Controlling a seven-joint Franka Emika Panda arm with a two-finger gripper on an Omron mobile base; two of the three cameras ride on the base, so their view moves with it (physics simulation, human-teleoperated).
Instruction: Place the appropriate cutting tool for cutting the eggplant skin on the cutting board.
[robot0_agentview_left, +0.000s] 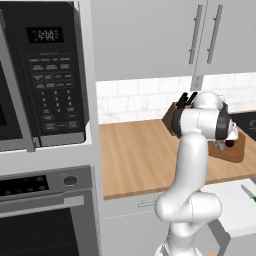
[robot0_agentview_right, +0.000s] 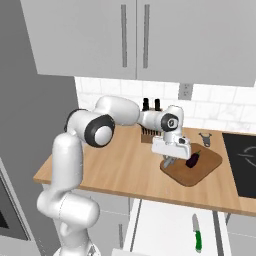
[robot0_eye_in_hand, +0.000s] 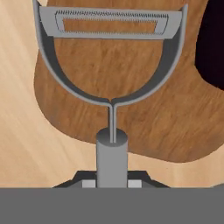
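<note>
The gripper (robot0_agentview_right: 169, 161) is clamped on the peeler (robot0_eye_in_hand: 111, 65) handle — blade head hangs over the cutting board (robot0_agentview_right: 206, 166). The eggplant (robot0_agentview_right: 193, 159) lies on that board, just beside the peeler.

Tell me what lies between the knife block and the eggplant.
In the right base view, the gripper, shut on the peeler, hangs over the cutting board between the knife block and the eggplant; the board's bare wood fills the rest.
</note>
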